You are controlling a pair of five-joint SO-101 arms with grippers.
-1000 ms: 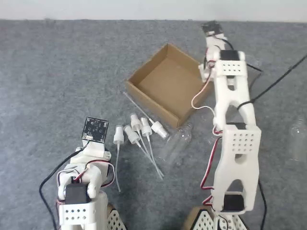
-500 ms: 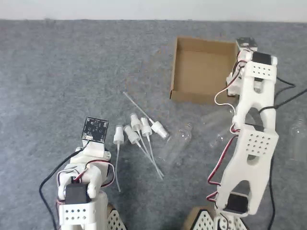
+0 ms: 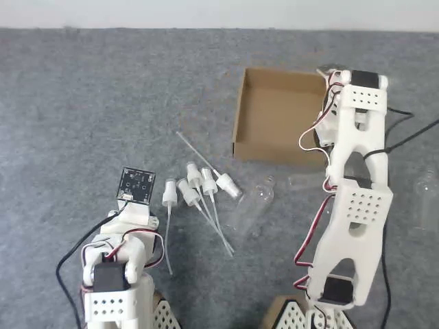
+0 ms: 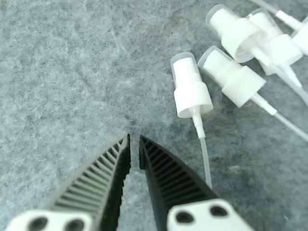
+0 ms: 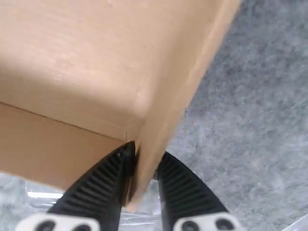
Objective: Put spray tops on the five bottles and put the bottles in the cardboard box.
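Observation:
The open cardboard box (image 3: 255,149) lies at the back right of the grey felt. My right gripper (image 5: 144,154) is shut on the box's wall (image 5: 159,115) close to a corner; the right arm (image 3: 357,137) stretches along the box's right side. Several white spray tops (image 3: 199,184) with long tubes lie loose in the middle. Nearby lies a clear bottle (image 3: 252,204), and another bottle (image 3: 309,181) is partly hidden by the right arm. My left gripper (image 4: 134,139) hangs shut and empty over bare felt, just short of the nearest spray top (image 4: 191,91).
A third clear bottle (image 3: 426,199) lies at the right edge. One spray top's thin tube (image 3: 195,152) lies between the other spray tops and the box. Dark cables (image 3: 411,110) trail behind the right arm. Grey felt (image 3: 82,103) stretches to the left.
My right arm has dragged the box to the right and turned it square to the table, then drawn it slightly nearer. The left arm has kept still.

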